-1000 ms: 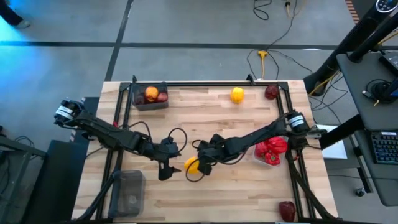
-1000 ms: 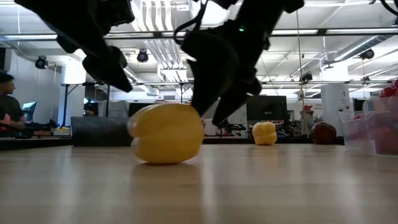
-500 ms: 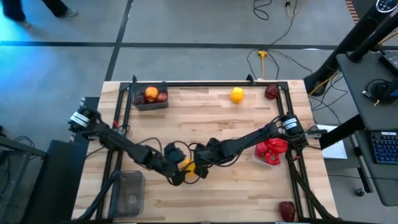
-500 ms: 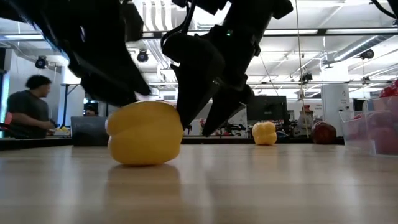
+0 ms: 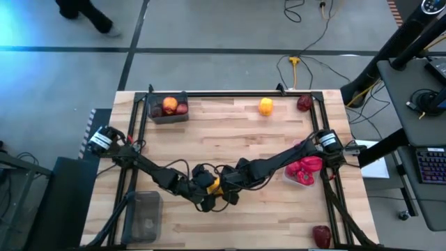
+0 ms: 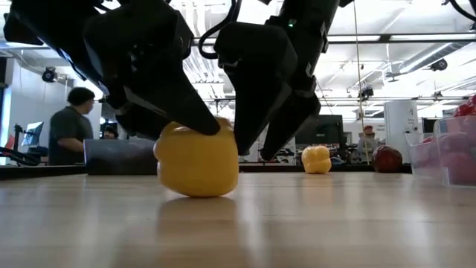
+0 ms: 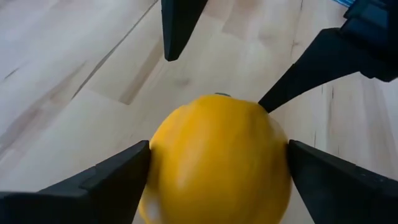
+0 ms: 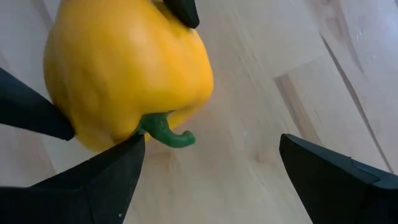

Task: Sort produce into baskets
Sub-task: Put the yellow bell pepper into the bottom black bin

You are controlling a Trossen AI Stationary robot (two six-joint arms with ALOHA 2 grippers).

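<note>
A yellow bell pepper [image 5: 214,185] lies on its side on the wooden table, near the middle toward the near edge. Its green stem [image 8: 163,132] shows in the right wrist view. My left gripper [image 5: 206,194] comes from the table's left and is closing on the pepper [image 7: 217,155]. My right gripper [image 5: 225,189] comes from the right and is open. One of its fingers [image 8: 93,180] stands right at the pepper's stem end, and the other [image 8: 336,180] is out over bare wood. My left gripper has the pepper's two opposite sides [image 7: 155,163] between its two open fingers, slanting down from the table's left. The pepper's underside [image 6: 197,192] rests on the table. My right gripper has one fingertip [image 8: 127,149] at the pepper beside the stem; I cannot tell whether it touches.
A dark bin [image 5: 169,108] at the far left holds an orange fruit and apples. A clear bin [image 5: 303,174] at the right holds red peppers. Another dark bin [image 5: 144,216] stands near left. A second yellow pepper [image 5: 265,106] and two apples [image 5: 304,103] [image 5: 321,236] lie loose.
My left gripper has gone toward the table's right and near edges, down onto the yellow pepper, and its fingers now stand on the pepper's two sides. The pepper slid a little to the left, then back to the right. My right gripper has stayed open beside it.
</note>
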